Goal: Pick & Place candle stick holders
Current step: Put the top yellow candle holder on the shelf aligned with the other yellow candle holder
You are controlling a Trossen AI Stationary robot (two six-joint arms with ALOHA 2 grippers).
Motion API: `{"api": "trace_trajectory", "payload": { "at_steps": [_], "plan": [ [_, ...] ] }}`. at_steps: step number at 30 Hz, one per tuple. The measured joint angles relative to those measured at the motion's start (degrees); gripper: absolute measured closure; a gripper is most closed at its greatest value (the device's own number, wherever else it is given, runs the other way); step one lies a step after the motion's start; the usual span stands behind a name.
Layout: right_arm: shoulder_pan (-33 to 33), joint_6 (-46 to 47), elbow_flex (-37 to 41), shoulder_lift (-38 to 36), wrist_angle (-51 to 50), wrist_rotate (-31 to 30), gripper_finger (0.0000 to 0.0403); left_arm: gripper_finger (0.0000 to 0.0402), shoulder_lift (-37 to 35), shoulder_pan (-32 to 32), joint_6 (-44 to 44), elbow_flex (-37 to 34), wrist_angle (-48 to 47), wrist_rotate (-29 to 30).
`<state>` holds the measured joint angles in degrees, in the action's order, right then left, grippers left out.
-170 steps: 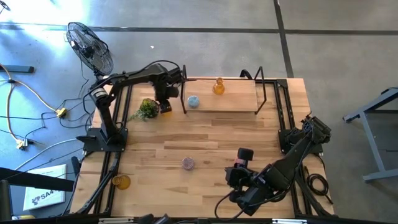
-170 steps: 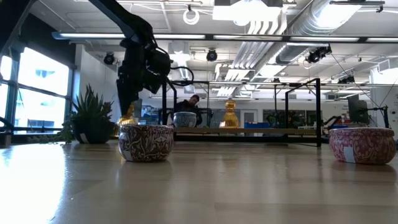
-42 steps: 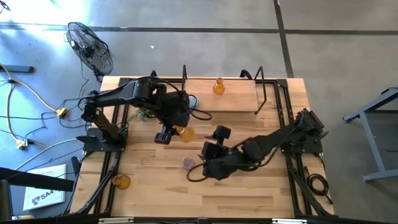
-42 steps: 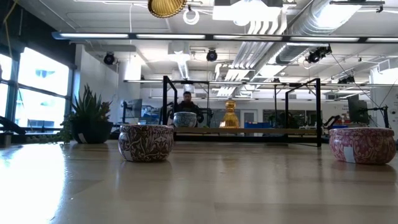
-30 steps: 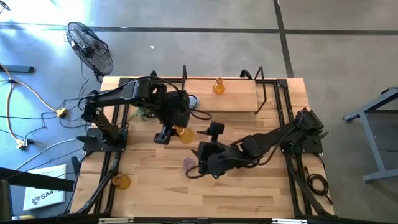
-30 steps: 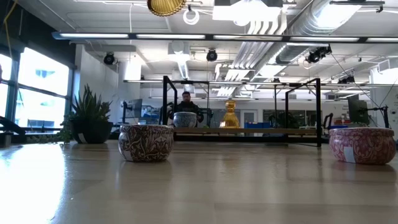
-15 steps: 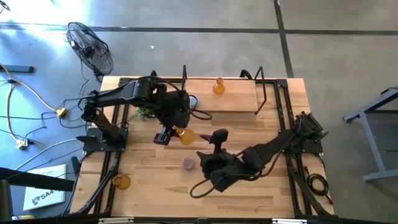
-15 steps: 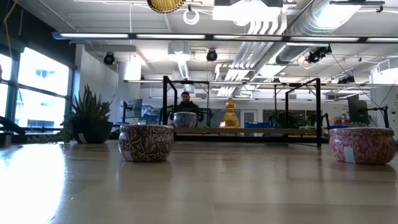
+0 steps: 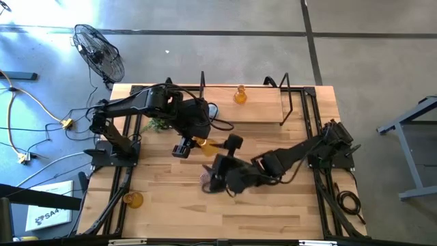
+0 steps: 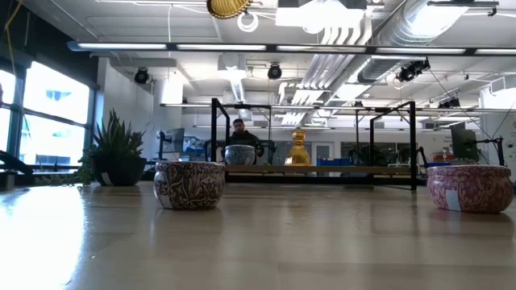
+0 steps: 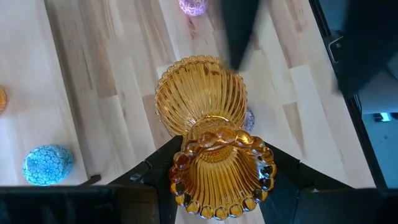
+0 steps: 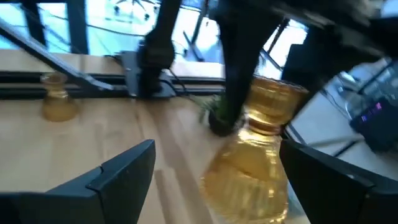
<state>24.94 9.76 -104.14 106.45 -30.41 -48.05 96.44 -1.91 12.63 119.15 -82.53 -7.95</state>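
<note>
My left gripper (image 9: 197, 142) hangs high over the table's middle, shut on an amber ribbed candle stick holder (image 11: 210, 124); only its base (image 10: 228, 7) shows in the low view. My right gripper (image 12: 217, 180) stands open just right of it, a finger on each side of the holder (image 12: 258, 149), apart from it as far as shows. Under the right gripper a lilac holder (image 9: 204, 178) rests on the table. A second amber holder (image 9: 240, 94) and a blue one (image 10: 240, 153) stand on the far shelf. A third amber one (image 9: 133, 199) stands near left. My left gripper pinches the amber holder between its two fingers (image 11: 155, 171) at the narrow waist below the beaded cup (image 11: 219, 142). The fingers slant down from the table's left. The holder is lifted clear and tilted, beaded cup toward the wrist, ribbed base (image 11: 200, 93) pointing away and down.
A black wire frame (image 9: 244, 102) stands over the raised wooden shelf at the far edge. A small green plant (image 9: 161, 121) lies under my left arm. Two patterned round holders (image 10: 189, 184) (image 10: 468, 188) show on the table in the low view. A fan (image 9: 100, 52) stands beyond the far left corner.
My right gripper has swung toward the table's near edge, then back toward the held amber holder, rolling as it went; it has opened. The amber holder has tipped a little in my left gripper, still lifted clear.
</note>
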Motion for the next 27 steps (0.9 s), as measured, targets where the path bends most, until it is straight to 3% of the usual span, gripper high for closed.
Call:
{"api": "trace_trajectory", "payload": {
  "at_steps": [10,27],
  "plan": [
    [-4.06,8.06,0.00,0.00,-7.42,2.55,0.0064,0.0245,0.00,-0.77,0.92,0.00,0.97,-0.20],
    [-6.51,3.56,0.00,0.00,-6.88,6.56,0.0064,0.0243,0.00,-0.74,2.09,0.00,2.71,-1.79]
  ]
}}
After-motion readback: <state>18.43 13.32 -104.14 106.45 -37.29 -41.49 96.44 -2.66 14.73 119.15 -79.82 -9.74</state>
